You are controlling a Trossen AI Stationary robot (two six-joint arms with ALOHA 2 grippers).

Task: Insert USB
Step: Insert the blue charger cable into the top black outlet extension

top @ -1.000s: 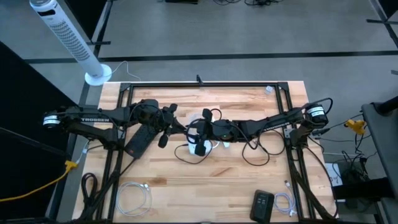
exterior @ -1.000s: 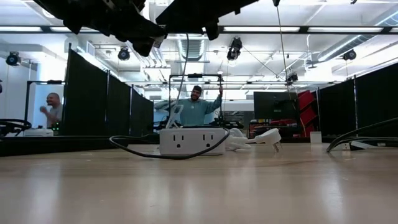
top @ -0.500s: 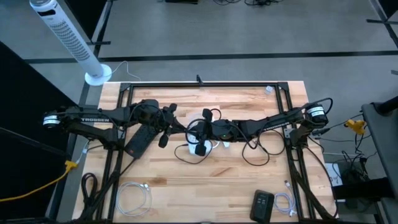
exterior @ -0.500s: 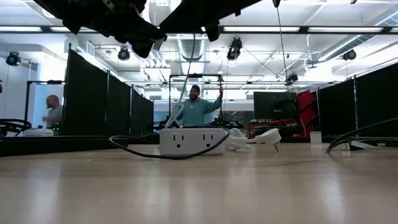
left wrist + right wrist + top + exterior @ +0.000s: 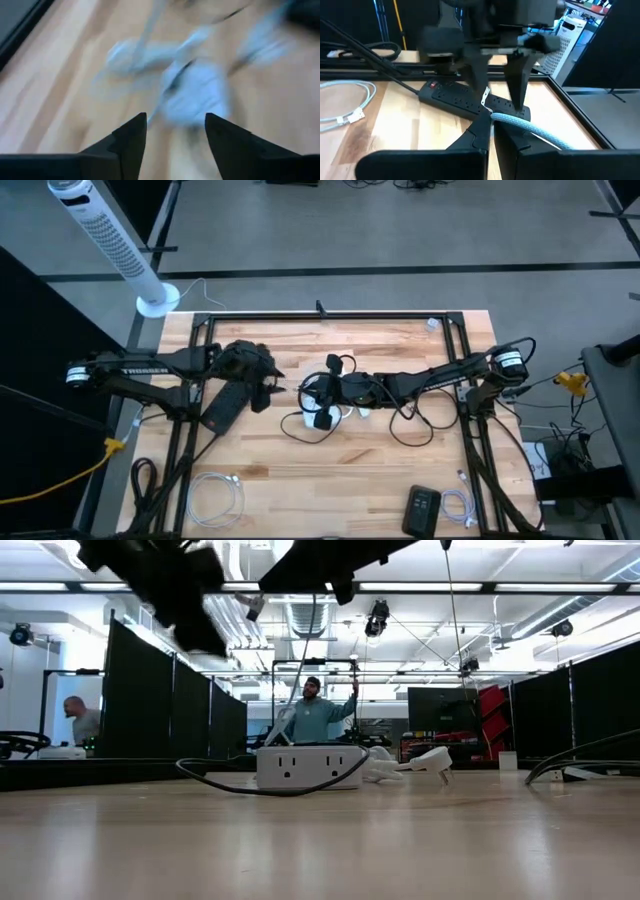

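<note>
At table centre, my right gripper (image 5: 322, 392) hangs over the white power block (image 5: 322, 418), fingers pinched tight on a pale braided cable (image 5: 532, 128). The wrist view shows the cable coming out between my closed pads; the plug's metal tip sticks up just beyond my fingertips, but I can't see which way it faces. My left gripper (image 5: 268, 383) sits at about 9 o'clock from the block, just beside the black power strip (image 5: 224, 406), fingers spread w/ nothing between them (image 5: 170, 135).

Step in hand, as I judge it: handover from left gripper to right. The cable is held, not yet seated. Next move calls for bringing the plug down square to a USB port on the white block, right way up, then a straight push w/o dragging the block along the wood. The left arm may need to steady the block, since it's light and its black cord (image 5: 415, 425) loops loose toward 7 to 8 o'clock.

Hard to make out: the left wrist view is smeared, only pale shapes of the block and cable on wood. From table height I see the block's front w/ two mains sockets (image 5: 311, 766) but no USB port, so that's prob on another face. From above, my own arm covers the top of the block. Spare white cables (image 5: 215, 498) lie at 7 o'clock, a black remote (image 5: 423, 510) at 5 o'clock. People (image 5: 312, 712) stand far behind in the room, well clear.
</note>
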